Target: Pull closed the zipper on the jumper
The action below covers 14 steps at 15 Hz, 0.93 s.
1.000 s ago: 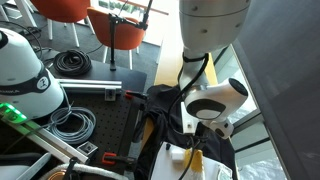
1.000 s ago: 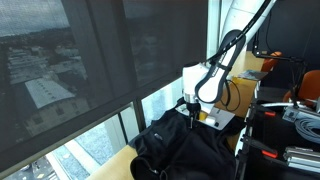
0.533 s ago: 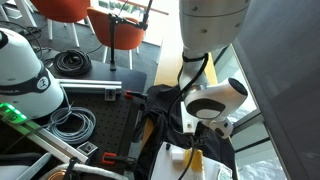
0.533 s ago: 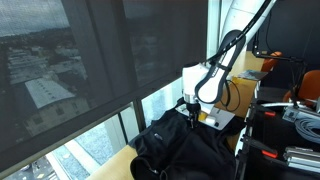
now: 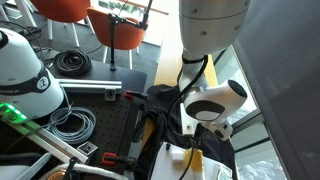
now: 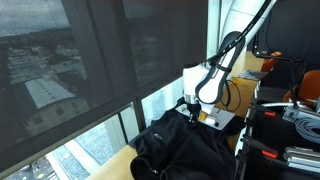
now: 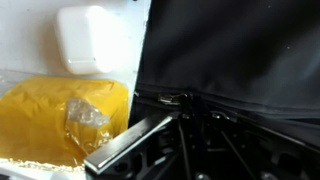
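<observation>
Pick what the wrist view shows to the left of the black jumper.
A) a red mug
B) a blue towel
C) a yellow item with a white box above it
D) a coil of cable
C: in the wrist view the yellow item lies left of the jumper, with the white box above it in the picture.

Jumper (image 6: 185, 150): one item, black soft fabric, large, rumpled into a loose heap on the table (image 6: 128, 166). In both exterior views it lies directly beneath the fingers (image 6: 190, 116), its bulk spreading outward from them. In the wrist view a smooth dark panel lies above and to the right of the fingers, with a folded edge just beside them. A small glinting piece at that edge is too blurred to identify.
</observation>
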### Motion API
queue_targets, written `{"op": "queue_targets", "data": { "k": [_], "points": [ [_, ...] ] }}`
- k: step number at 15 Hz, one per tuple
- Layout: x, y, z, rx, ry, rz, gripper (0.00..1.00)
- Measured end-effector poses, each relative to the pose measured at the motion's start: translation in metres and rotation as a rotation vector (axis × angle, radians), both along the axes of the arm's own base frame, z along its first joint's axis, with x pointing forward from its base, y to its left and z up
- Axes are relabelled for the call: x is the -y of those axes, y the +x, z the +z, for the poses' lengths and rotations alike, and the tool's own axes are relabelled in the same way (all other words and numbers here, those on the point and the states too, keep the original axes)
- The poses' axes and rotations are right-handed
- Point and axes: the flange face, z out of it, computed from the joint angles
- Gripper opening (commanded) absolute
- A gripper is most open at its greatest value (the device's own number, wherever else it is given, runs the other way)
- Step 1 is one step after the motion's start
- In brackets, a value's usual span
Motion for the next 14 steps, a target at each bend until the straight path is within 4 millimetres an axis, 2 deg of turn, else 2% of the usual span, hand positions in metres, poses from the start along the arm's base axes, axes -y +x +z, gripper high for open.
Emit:
{"op": "queue_targets", "data": {
  "k": [8,14],
  "points": [
    [-0.001,0.005,0.002,0.011,0.001,0.002,0.02],
    [-0.024,0.007,0.011,0.025,-0.003,0.037,0.02]
  ]
}}
